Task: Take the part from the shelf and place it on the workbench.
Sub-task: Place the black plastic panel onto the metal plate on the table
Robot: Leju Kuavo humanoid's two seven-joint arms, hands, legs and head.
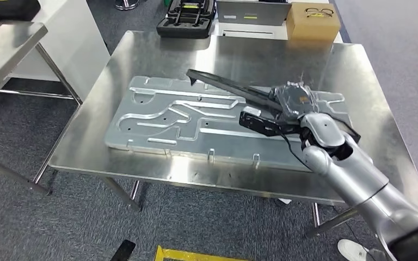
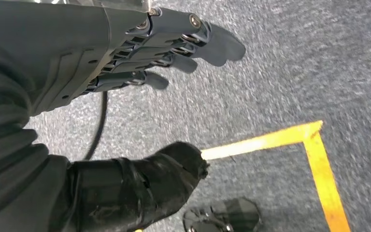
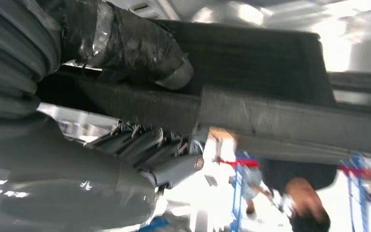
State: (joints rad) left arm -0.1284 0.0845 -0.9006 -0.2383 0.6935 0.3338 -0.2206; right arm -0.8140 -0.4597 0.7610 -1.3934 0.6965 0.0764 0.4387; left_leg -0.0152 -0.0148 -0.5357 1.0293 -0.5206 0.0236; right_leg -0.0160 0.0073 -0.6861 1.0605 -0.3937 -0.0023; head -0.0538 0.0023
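Three cameras: head high, wrists close.
Head looks down on workbench (image 1: 141, 49); left wrist faces floor (image 2: 280, 72); right wrist hugs part (image 3: 280, 116).

A large machined plate (image 1: 196, 122) lies across the middle of the workbench (image 1: 141, 54). The part (image 1: 234, 87) slants above the plate's right half, held by the right hand (image 1: 283, 111). Behind the workbench's far edge stand a case (image 1: 188, 19) and, to its right, a box (image 1: 313, 22).
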